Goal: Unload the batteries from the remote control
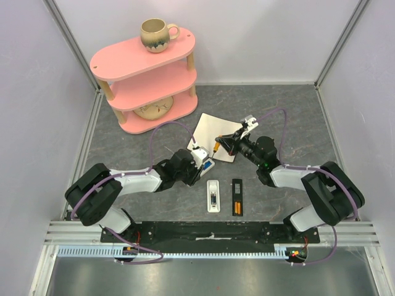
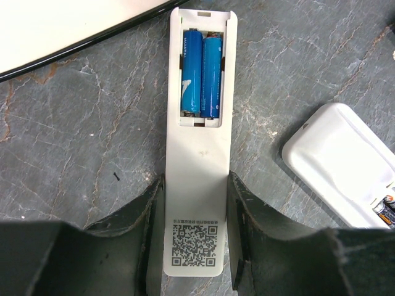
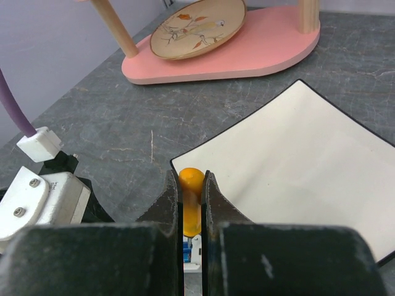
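Observation:
My left gripper [image 2: 196, 240] is shut on the lower end of a white remote [image 2: 197, 166] that lies back up with its cover off. Two blue batteries [image 2: 201, 74] sit side by side in its open compartment. In the top view this remote [image 1: 207, 164] is at the left gripper [image 1: 200, 161]. My right gripper [image 3: 192, 185] is shut on the orange handle of a screwdriver [image 3: 191, 200]. It holds it tip down over the blue batteries [image 3: 187, 250]. In the top view the screwdriver [image 1: 216, 148] is at the right gripper [image 1: 222, 145].
A second white remote [image 1: 213, 196] and a black remote [image 1: 237, 197] holding orange batteries lie in front. A white square plate [image 1: 216, 132] lies behind the grippers. A pink three-tier shelf [image 1: 145, 71] stands back left, with a mug [image 1: 155, 34] on top and a patterned plate [image 3: 197, 24] on its base.

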Robot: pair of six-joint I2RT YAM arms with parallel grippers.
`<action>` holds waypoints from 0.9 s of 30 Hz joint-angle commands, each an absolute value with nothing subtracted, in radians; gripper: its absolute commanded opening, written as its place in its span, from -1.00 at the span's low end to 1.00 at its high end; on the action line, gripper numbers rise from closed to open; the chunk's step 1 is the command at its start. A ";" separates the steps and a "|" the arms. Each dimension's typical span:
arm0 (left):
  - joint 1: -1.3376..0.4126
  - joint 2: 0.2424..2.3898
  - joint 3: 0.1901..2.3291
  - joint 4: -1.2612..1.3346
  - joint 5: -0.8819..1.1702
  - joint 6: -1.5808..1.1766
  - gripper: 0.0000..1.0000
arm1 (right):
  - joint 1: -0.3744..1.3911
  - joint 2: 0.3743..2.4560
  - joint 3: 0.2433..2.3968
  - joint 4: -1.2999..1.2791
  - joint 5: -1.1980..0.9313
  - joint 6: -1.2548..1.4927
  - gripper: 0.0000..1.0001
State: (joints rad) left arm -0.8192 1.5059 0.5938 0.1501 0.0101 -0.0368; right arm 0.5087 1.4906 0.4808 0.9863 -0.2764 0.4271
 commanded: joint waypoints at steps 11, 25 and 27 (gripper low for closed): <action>-0.815 1.549 0.624 0.167 0.038 -0.020 -0.96 | 0.526 1.569 0.483 1.040 -0.269 0.459 -1.00; -0.815 1.554 0.629 0.164 0.038 -0.020 -0.96 | 0.529 1.520 0.506 0.897 -0.219 0.407 -1.00; -0.813 1.555 0.629 0.163 0.038 -0.020 -0.96 | 0.534 1.523 0.509 0.893 -0.216 0.402 -1.00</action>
